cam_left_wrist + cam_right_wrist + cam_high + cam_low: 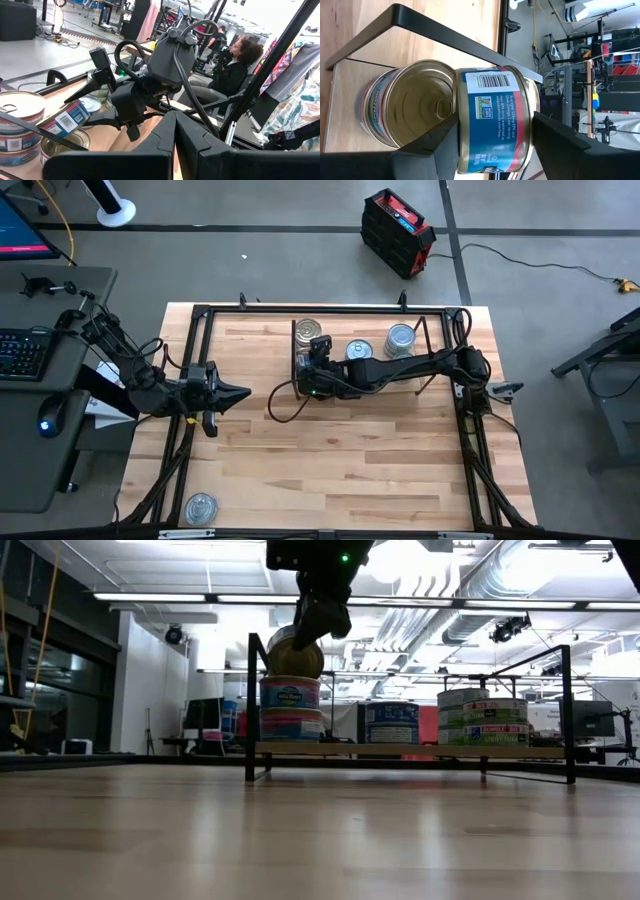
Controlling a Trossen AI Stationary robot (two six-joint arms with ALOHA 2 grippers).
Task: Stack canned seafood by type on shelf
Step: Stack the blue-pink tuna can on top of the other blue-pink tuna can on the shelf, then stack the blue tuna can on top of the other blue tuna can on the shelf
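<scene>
Right claw (318,622): hanging over the left end of the shelf (345,385), fingers pinching a tilted blue-and-pink labelled tin by its flat ends. The tin is leaning on edge, partly over the gold-lidded stack (290,705) directly beneath the claw; whether its lower rim is touching the top lid cannot be told.

Left claw (240,393): waiting above the bare worktop (340,470), well apart from the shelf, fingers pressed together.

Shelf contents: a blue-labelled tin (361,350) sitting just beside the right claw toward the shelf's middle; a silver-topped stack (401,338) standing farther along, near the far bracket.

Stray item: one silver-lidded tin (200,507) lying at the worktop's near corner, well apart from both claws.

Step in hand, as judged: placing a tin onto the gold stack.

Next move, as judged: levelling the tin so it is sitting flat and centred on the lid below, then spreading the fingers and lifting clear without nudging the stack. A tilted release is risking a slide off the edge.
</scene>
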